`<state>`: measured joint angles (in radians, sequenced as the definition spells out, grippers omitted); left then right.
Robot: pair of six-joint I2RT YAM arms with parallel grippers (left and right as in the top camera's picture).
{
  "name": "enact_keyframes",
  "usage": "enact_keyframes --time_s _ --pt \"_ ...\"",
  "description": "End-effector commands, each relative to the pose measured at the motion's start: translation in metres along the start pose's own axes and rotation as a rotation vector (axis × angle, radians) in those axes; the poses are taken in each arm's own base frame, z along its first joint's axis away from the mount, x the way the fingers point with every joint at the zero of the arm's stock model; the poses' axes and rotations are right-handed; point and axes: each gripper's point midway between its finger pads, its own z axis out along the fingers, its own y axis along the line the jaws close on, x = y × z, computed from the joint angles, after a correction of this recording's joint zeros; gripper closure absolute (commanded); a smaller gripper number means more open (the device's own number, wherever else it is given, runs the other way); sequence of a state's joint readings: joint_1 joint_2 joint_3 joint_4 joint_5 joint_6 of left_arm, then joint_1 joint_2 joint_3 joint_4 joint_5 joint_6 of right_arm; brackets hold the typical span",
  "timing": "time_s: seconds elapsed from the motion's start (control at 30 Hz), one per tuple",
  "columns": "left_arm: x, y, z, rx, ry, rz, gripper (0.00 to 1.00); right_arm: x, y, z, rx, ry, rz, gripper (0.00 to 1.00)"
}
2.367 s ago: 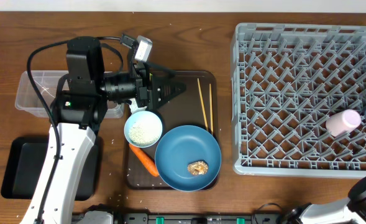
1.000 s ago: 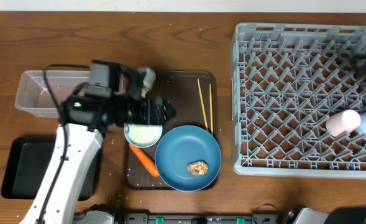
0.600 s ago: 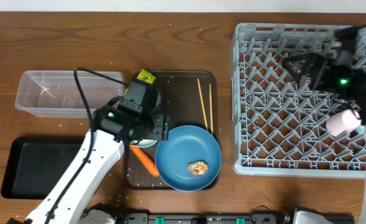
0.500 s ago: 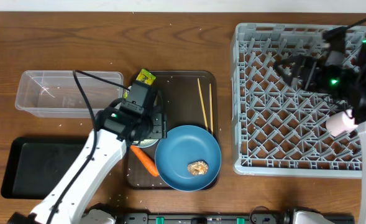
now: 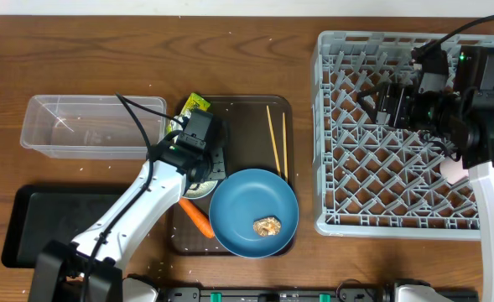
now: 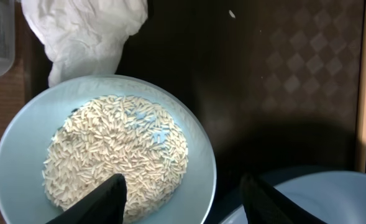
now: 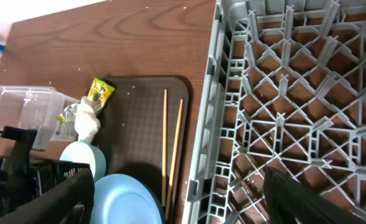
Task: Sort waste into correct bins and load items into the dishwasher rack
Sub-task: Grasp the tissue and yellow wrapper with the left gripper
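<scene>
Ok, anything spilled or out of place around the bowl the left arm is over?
No spill from the light blue bowl; the rice sits inside it. One stray white grain lies on the dark tray, the crumpled white paper lies against the bowl's rim, and the yellow-green wrapper straddles the tray's corner.

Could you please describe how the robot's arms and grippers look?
Both the left arm and right arm have white links and black boxy wrist sections trailing thin black cables. The left gripper and right gripper have flat matte black fingers.

Grey rack [image 5: 372,193]; blue plate [image 5: 245,200]; orange carrot [image 5: 198,218]; dark brown tray [image 6: 294,87] (diamond pattern).
</scene>
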<state>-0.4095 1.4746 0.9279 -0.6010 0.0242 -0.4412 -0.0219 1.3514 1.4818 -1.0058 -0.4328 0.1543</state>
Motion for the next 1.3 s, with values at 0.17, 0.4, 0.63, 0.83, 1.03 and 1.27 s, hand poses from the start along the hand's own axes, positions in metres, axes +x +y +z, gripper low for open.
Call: enact_keyframes --time_s 0.17,0.4,0.63,0.83,1.03,1.27 --pt "-0.065 0.01 -0.033 -0.118 -0.283 0.124 0.4 -0.002 -0.003 0.007 0.014 0.008 -0.016 0.19" --pt "-0.086 0.028 0.02 -0.19 -0.277 0.126 0.4 0.005 -0.011 0.023 0.022 0.062 0.008 0.19" --pt "-0.101 0.039 0.046 -0.196 -0.296 0.1 0.39 0.015 -0.016 0.031 0.03 0.12 0.034 0.2" --pt "-0.102 0.05 0.067 -0.194 -0.269 0.075 0.39 0.016 -0.017 0.032 0.031 0.124 0.035 0.2" --pt "-0.1 0.045 0.071 -0.164 -0.257 0.079 0.45 0.016 -0.017 0.032 0.03 0.125 0.036 0.19" --pt "-0.114 0.029 0.041 -0.108 -0.328 0.082 0.94 0.02 -0.017 0.031 0.033 0.141 0.043 0.19"
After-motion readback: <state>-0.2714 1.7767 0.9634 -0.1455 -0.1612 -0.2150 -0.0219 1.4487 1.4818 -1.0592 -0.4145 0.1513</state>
